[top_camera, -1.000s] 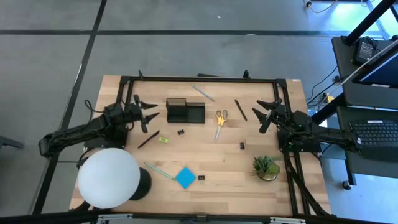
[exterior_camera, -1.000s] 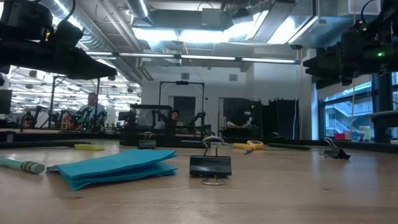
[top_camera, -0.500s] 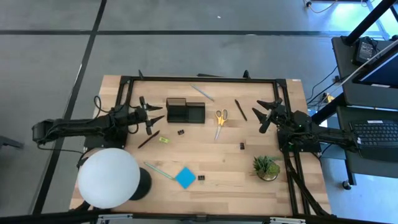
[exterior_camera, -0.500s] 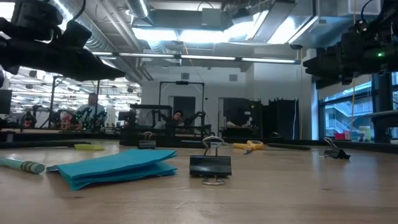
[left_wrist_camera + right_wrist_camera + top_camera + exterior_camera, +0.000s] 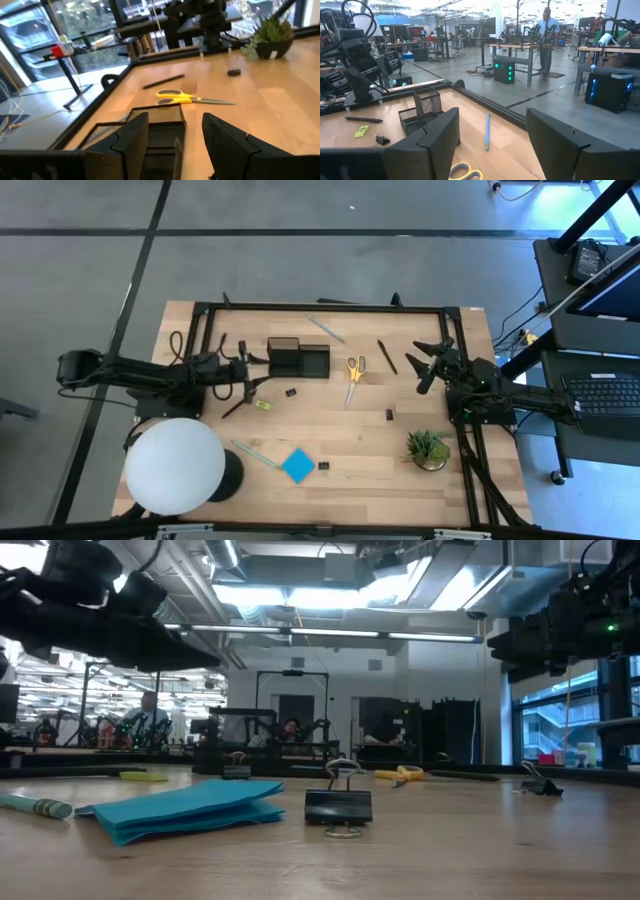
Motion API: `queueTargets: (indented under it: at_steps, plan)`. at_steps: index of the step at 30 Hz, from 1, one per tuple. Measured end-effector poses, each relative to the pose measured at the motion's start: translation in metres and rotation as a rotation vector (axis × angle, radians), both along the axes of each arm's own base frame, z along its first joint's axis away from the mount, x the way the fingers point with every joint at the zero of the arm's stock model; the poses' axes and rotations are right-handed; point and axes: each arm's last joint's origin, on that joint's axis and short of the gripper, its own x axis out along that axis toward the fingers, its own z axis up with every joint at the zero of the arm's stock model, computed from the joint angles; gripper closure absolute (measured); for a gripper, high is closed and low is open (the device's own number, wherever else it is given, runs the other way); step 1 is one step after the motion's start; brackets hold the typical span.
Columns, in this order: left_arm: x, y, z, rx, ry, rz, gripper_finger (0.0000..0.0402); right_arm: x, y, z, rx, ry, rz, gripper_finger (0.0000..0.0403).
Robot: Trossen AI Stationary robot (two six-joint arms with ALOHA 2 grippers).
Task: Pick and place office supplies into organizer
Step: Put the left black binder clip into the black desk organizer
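The black mesh organizer (image 5: 298,358) stands at the table's far middle. My left gripper (image 5: 256,368) hovers open just left of it, pointing at it (image 5: 150,130), with nothing between its fingers. Yellow-handled scissors (image 5: 354,370) lie right of the organizer. A grey pen (image 5: 325,329) and a dark pen (image 5: 387,356) lie farther back, and another dark pen (image 5: 238,404) lies beside a yellow-green piece (image 5: 262,405). A blue note pad (image 5: 297,465) and small black clips (image 5: 291,393) (image 5: 389,414) (image 5: 324,466) lie nearer the front edge. My right gripper (image 5: 418,366) waits open at the right, above the table.
A big white globe lamp (image 5: 175,465) stands at the near left corner and a small potted plant (image 5: 429,448) at the near right. A black metal frame (image 5: 320,307) runs along the table's far edge and sides. A pale green pen (image 5: 256,454) lies left of the note pad.
My left arm has stretched out and carried its open gripper toward the table's right edge, closer to the organizer, turning a little as it went.
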Motion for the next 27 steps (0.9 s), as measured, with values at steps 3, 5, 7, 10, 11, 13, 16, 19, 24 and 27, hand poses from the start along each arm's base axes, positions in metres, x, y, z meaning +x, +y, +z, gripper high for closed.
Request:
queueTargets:
  at_steps: [3,5,7,10,11,13,16,19,24,27]
  plan:
    - [0.011,-0.001,0.002,0.0,0.031,-0.022,0.0219,0.0,0.0,0.0,0.001,0.0,0.0,0.017]
    - [0.018,-0.002,0.003,0.009,0.058,-0.05,0.0219,0.0,0.0,0.0,0.001,-0.001,0.0,0.017]
    - [0.026,-0.004,0.002,0.015,0.084,-0.077,0.0219,0.0,0.0,0.0,0.001,-0.001,0.001,0.017]
    - [0.037,-0.005,0.0,0.009,0.121,-0.092,0.0219,0.0,0.0,0.0,0.001,-0.002,0.0,0.017]
    - [0.04,-0.005,-0.001,0.007,0.136,-0.097,0.0219,0.0,0.0,0.0,0.002,-0.001,0.0,0.017]
    - [0.048,-0.006,-0.003,0.01,0.162,-0.108,0.0219,0.0,0.0,0.0,0.002,-0.002,0.0,0.017]
    - [0.06,-0.008,-0.006,0.008,0.195,-0.123,0.0219,0.0,0.0,0.0,0.002,-0.002,0.0,0.017]
    - [0.072,-0.012,-0.011,0.035,0.237,-0.154,0.0219,0.0,0.0,0.0,0.003,-0.002,0.0,0.017]
    - [0.082,-0.021,-0.025,0.075,0.315,-0.205,0.0219,0.0,0.0,0.0,0.003,-0.002,0.0,0.017]
    - [0.084,-0.025,-0.033,0.078,0.353,-0.176,0.0219,0.0,0.0,0.0,0.003,-0.002,0.001,0.017]
